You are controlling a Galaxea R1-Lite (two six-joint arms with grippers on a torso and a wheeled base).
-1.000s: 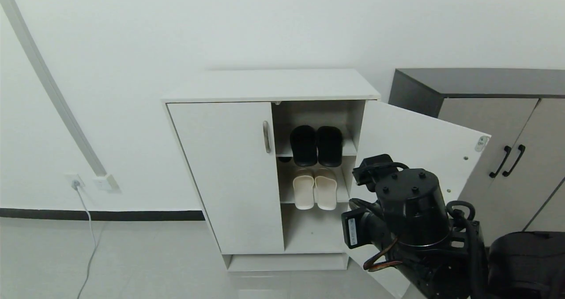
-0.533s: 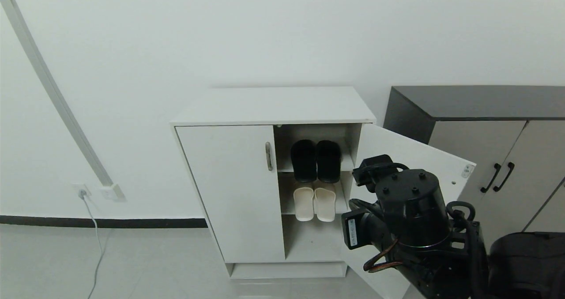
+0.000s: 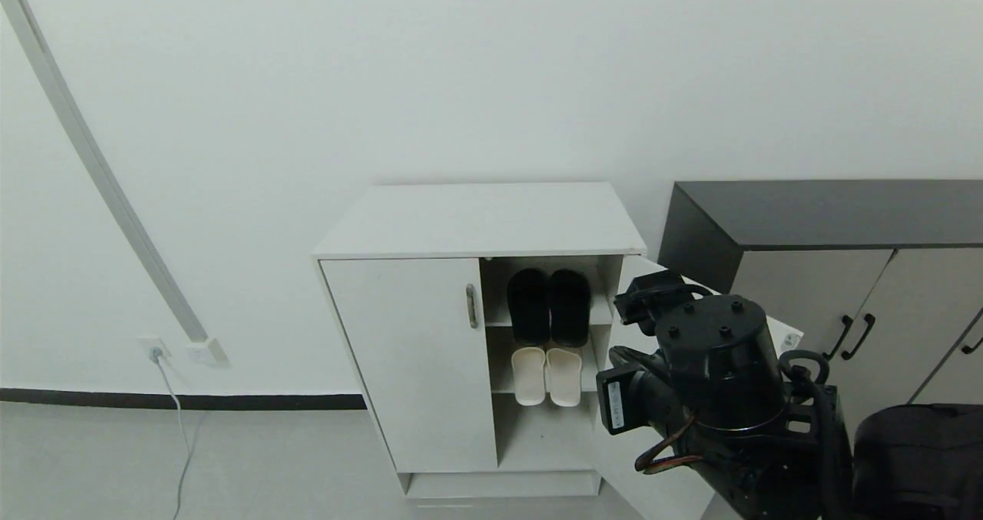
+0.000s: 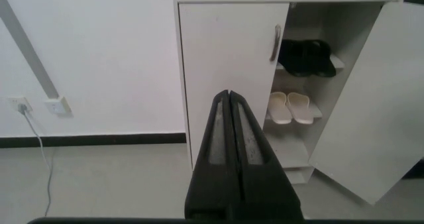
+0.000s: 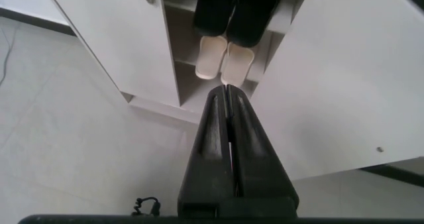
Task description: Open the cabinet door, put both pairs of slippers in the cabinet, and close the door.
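Both pairs are inside the cabinet (image 3: 476, 220): black slippers (image 3: 549, 305) on the upper shelf, white slippers (image 3: 547, 365) at six o'clock below them. Only closing the door (image 5: 331, 85), which hangs open at three o'clock, seems left. The left gripper (image 4: 229, 95) and right gripper (image 5: 227, 90) are pressed together and empty. The next move calls for pushing the door toward nine o'clock.

Right half of the cabinet (image 3: 476, 220) stands open; the right door (image 4: 371, 105) is swung out toward the grey cabinet (image 3: 814, 220). The left door (image 3: 407, 359) is shut, barring that half. Black slippers (image 3: 549, 305) fill the upper shelf, cream slippers (image 3: 547, 366) the middle, both overhanging the shelf fronts. The bottom compartment (image 3: 541, 432) offers free room. The floor (image 3: 230, 466) before the opening allows approach.
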